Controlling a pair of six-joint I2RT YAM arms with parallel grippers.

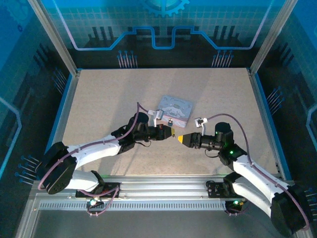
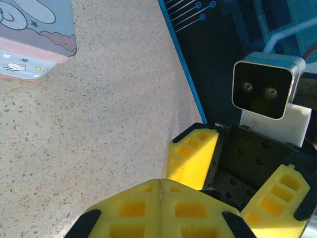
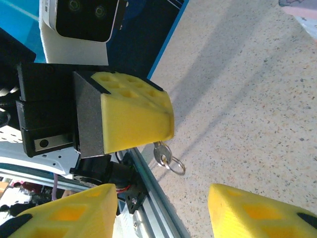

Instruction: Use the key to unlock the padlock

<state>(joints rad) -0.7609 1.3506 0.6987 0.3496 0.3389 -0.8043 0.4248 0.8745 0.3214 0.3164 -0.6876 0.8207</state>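
Near the tin box (image 1: pixel 174 110), left pincer (image 2: pixel 161 193) pinched the key (image 3: pixel 162 153); right pincer (image 3: pixel 163 206) stood half-open, empty; unlocking apparently not yet begun.

A pastel tin box (image 1: pixel 176 106) printed with cartoons sits on the speckled beige counter (image 1: pixel 109 99). Blue patterned walls (image 1: pixel 163 25) surround it.

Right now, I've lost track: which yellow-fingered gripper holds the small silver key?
The left gripper, shut on the key; the right gripper gapes open, empty.
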